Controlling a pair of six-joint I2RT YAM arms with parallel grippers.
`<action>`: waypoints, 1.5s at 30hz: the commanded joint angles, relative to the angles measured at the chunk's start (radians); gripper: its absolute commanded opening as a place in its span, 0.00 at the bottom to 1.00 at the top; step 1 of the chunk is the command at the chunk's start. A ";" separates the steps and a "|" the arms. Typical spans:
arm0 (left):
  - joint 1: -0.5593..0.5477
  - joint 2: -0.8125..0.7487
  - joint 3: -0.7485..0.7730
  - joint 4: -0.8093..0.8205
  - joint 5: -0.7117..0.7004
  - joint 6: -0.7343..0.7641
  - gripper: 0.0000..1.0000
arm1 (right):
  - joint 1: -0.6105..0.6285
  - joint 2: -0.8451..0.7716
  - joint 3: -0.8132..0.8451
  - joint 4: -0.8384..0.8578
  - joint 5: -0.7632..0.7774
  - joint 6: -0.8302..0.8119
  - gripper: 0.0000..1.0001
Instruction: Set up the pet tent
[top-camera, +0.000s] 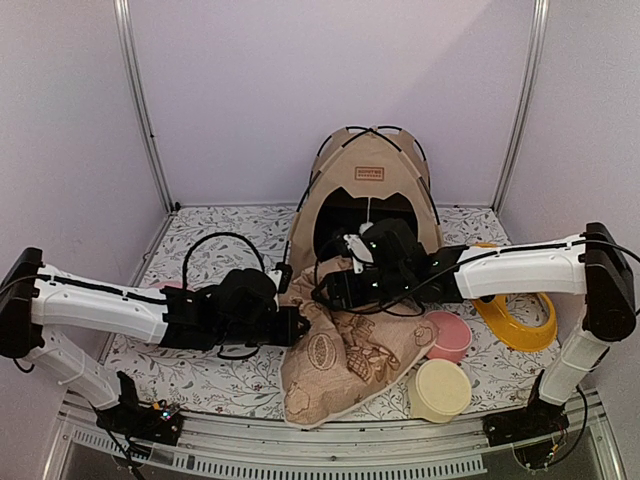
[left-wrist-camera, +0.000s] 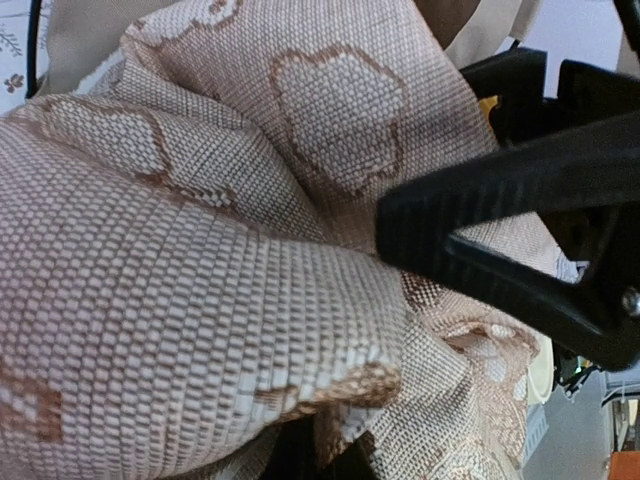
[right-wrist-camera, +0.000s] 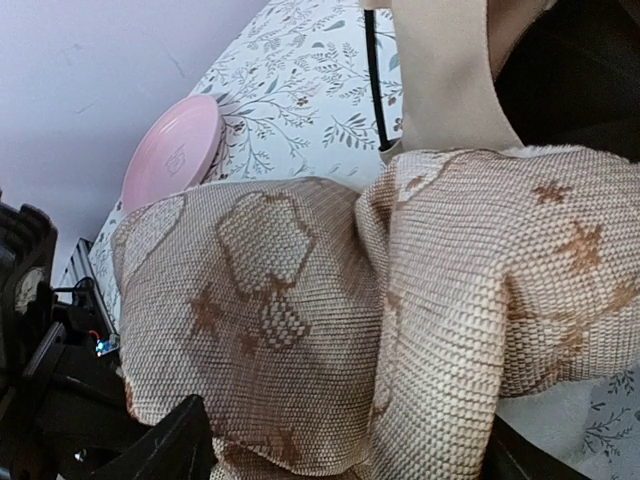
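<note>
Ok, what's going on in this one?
The tent stands upright at the back of the table, doorway facing the arms. Both arms are at the cushion, which lies crumpled in front of the doorway, mostly outside it. The left gripper seems to pinch a fold of it. The right gripper has its fingers either side of another bunch, but whether it grips is unclear.

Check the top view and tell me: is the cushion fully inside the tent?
No, most of the cushion lies outside, in front of the tent's doorway.
</note>
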 joint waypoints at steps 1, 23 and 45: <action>0.002 0.023 0.007 0.122 -0.055 -0.027 0.00 | 0.019 -0.056 -0.043 0.073 -0.211 -0.027 0.85; 0.003 0.070 0.015 0.316 0.122 0.065 0.00 | 0.025 -0.016 -0.033 -0.009 -0.185 -0.128 0.90; 0.009 0.107 0.092 0.325 0.244 0.165 0.00 | 0.036 0.049 0.023 -0.089 -0.126 -0.089 0.06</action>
